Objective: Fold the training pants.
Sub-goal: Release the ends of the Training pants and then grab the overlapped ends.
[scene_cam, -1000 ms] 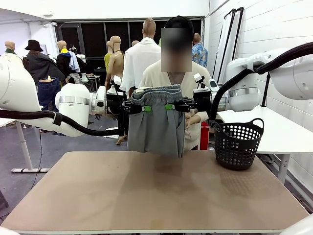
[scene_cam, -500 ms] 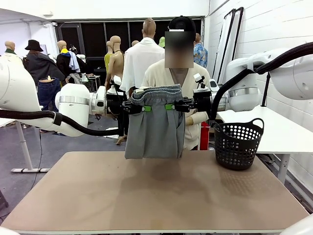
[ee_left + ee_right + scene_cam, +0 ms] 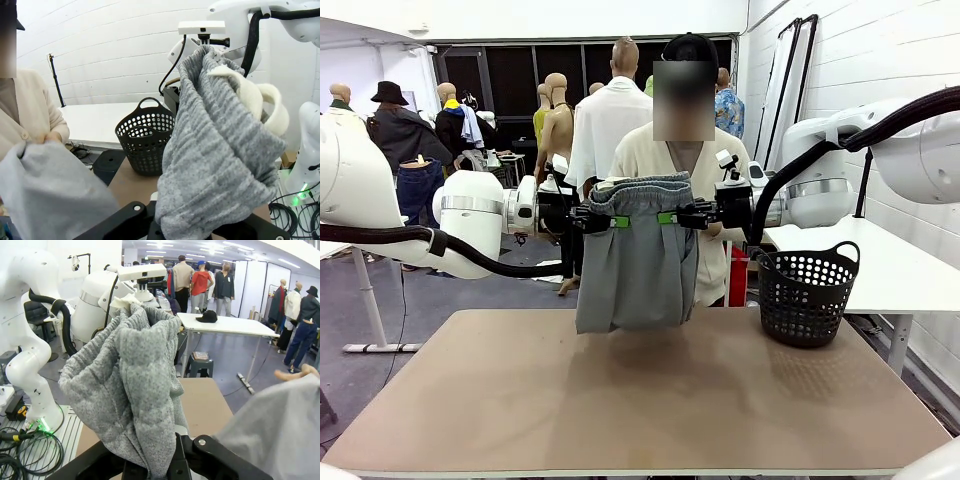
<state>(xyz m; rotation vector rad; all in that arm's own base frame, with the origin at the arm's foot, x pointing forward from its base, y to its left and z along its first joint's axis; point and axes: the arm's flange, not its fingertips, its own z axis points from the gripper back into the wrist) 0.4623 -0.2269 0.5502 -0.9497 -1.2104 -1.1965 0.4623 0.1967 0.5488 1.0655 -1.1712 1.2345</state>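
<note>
Left gripper (image 3: 617, 221), right gripper (image 3: 667, 217): both are clamping the waistband of the training pants (image 3: 638, 275) | soft, light jersey is partly held up below them by the person behind | gathered elastic edge is likely giving the firmest hold

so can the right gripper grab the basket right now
Probably not: the right gripper is shut on the training pants at the waistband, sharing the hold with the left gripper. The basket stands unobstructed.
</note>
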